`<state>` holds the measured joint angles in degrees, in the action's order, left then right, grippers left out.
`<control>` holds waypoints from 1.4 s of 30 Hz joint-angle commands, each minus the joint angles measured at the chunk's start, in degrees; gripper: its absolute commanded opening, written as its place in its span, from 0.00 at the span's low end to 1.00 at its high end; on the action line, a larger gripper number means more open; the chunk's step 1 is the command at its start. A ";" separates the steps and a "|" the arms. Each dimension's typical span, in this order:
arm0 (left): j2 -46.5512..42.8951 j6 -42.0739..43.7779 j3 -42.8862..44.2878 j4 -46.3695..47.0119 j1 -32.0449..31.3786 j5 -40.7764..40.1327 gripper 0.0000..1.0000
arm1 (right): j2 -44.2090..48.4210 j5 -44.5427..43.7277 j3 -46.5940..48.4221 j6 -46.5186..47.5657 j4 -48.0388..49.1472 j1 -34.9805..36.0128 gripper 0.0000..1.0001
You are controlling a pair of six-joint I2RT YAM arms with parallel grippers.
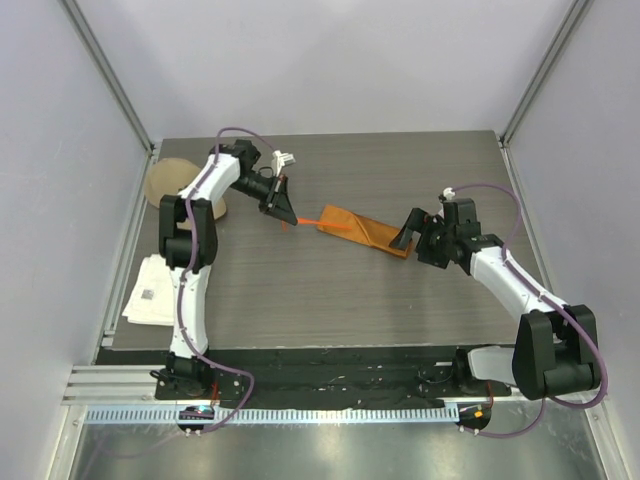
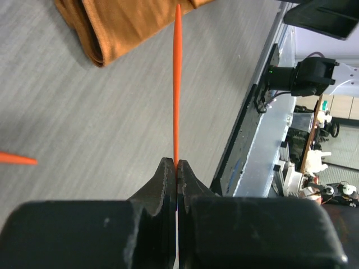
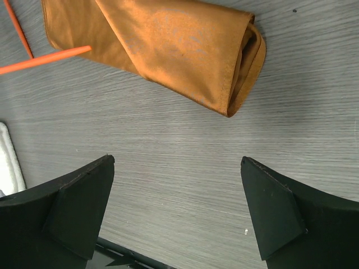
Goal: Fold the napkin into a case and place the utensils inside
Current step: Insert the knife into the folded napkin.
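The rust-orange napkin lies folded as a narrow case [image 1: 362,230] in the middle of the table. My left gripper [image 1: 283,212] is shut on a thin orange utensil [image 1: 312,219], seen edge-on in the left wrist view [image 2: 177,84], and its tip reaches the case's left end [image 2: 120,25]. A second orange utensil [image 2: 17,159] lies on the table beside it and also shows in the right wrist view [image 3: 19,31]. My right gripper [image 1: 405,236] is open and empty just off the case's right end [image 3: 168,47]; its fingers [image 3: 78,207] are spread wide over bare table.
A tan cap [image 1: 185,185] sits at the table's far left, behind the left arm. A thick white towel [image 1: 155,290] lies at the left edge and also shows in the right wrist view [image 3: 8,162]. The table's front edge [image 2: 247,129] is well away from the left gripper.
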<state>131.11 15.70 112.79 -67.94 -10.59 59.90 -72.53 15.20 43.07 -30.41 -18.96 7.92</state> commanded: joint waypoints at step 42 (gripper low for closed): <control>15.14 -7.09 15.79 3.34 -3.91 6.81 0.00 | -6.22 -3.51 -3.78 -4.21 12.98 -3.71 1.00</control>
<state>146.34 9.52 126.32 -65.08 -13.85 65.17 -77.69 14.02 40.49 -32.38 -9.65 4.36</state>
